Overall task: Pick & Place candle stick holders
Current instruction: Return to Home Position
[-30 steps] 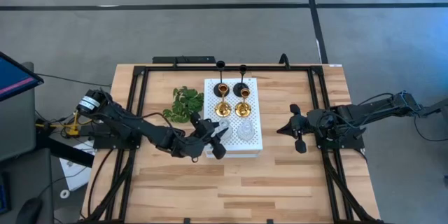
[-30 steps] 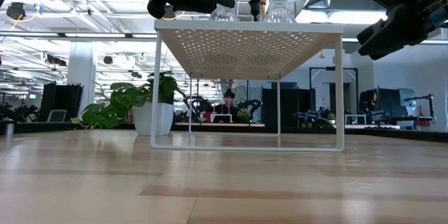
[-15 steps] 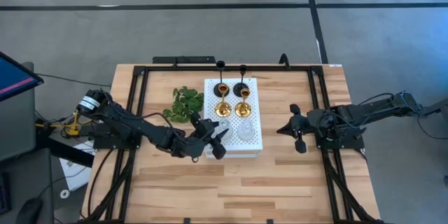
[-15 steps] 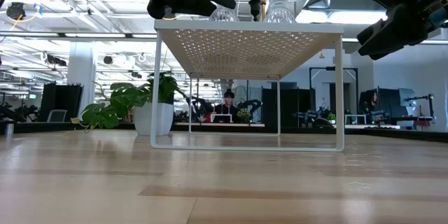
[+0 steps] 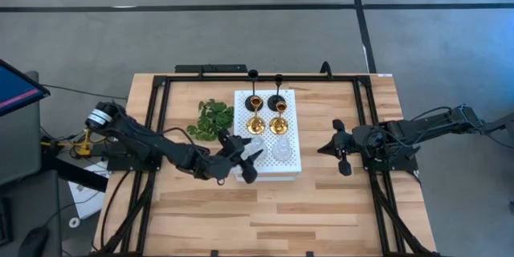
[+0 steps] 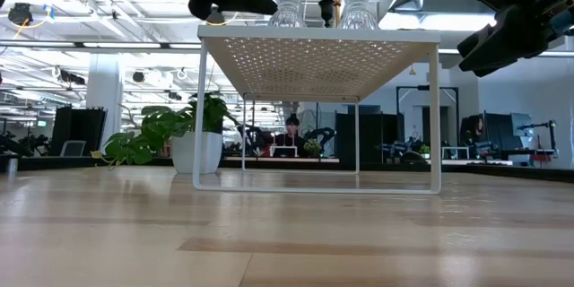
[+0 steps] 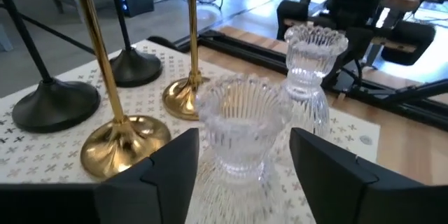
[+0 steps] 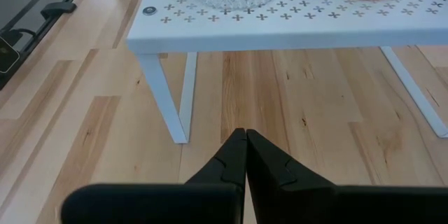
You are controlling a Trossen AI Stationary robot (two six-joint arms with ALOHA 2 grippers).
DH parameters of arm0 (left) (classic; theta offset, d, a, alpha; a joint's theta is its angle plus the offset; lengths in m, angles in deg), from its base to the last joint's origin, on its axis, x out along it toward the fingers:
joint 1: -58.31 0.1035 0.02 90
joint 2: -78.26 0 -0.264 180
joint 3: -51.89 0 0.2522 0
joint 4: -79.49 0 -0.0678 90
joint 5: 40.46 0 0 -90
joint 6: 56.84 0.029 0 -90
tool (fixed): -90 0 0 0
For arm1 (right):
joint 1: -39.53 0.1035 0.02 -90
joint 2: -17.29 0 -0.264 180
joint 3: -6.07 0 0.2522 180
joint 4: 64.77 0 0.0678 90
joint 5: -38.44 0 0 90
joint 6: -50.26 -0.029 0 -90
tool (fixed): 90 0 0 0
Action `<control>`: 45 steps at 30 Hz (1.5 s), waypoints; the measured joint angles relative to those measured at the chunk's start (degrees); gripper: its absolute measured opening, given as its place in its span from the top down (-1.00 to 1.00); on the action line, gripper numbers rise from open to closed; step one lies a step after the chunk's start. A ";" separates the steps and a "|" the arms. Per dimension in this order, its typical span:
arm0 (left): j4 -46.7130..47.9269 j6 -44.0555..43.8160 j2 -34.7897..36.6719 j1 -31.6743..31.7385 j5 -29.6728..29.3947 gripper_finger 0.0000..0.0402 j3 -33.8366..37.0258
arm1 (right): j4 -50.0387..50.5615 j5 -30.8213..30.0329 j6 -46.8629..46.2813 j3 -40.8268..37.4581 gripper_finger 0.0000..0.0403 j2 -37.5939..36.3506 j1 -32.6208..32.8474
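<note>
All six candle stick holders [image 5: 279, 124] stand on the white shelf [image 5: 291, 163]; your left gripper [image 5: 245, 163] hangs spread wide at its front-left corner. Your right gripper [image 8: 245, 140], pinched closed, sits off the shelf's right edge, open worktop [image 5: 313, 201] between.

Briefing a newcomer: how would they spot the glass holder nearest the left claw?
Find the white perforated shelf on the table. At its end opposite the black holders stand two clear glass ones. Yours is the glass holder on the left arm's side, by the open left claw; its twin stands apart.
</note>
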 joint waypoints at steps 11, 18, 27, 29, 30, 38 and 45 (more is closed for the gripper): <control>-0.23 4.63 2.38 -0.05 2.66 -0.28 0.00 | 0.02 0.02 0.00 0.00 1.00 0.00 -0.01; -0.13 4.74 4.32 -0.09 2.82 -0.37 0.00 | 0.02 0.02 0.00 0.00 1.00 0.00 0.00; 0.28 4.76 8.83 -1.16 2.71 -0.40 0.00 | 0.02 0.01 0.00 0.00 1.00 0.00 -0.01; 0.29 4.61 10.42 -2.42 2.68 -0.40 0.00 | 0.02 0.02 0.00 0.00 1.00 0.00 0.00; 0.29 4.59 11.39 -3.17 2.69 -0.40 0.00 | 0.02 0.02 0.00 0.00 1.00 0.00 0.00; 0.16 4.40 16.54 -9.95 2.67 -0.40 -0.02 | 0.02 0.02 -0.02 0.00 1.00 0.00 0.00; 0.29 4.50 14.63 -11.99 2.82 -0.40 -0.02 | 0.02 0.02 -3.70 0.00 1.00 0.00 0.11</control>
